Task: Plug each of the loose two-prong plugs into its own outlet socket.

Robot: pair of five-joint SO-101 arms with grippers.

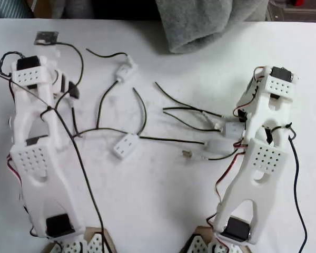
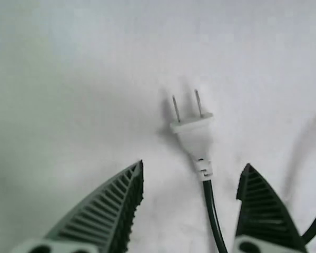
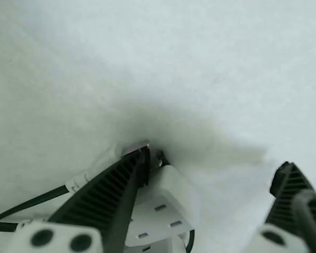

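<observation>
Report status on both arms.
Left gripper open, straddling cord of loose two-prong plug. Right gripper open, outlet socket inside its jaws. Black cords crowd that side.

Two arms stand at one table (image 1: 163, 211): the left arm (image 1: 39, 158) and the right arm (image 1: 260, 158); one grey cloth (image 1: 210, 23) lies at the far edge. Three white outlet sockets can be counted from above, socket A (image 1: 125, 71), socket B (image 1: 127, 146) and socket C (image 1: 233, 129), plus one further white body (image 1: 219, 145) beside socket C whose kind cannot be told. Two loose plugs are counted, plug D (image 2: 192, 132), bearing two prongs, and plug E (image 1: 197, 156); the number of dark cords cannot be told where they cross.
</observation>
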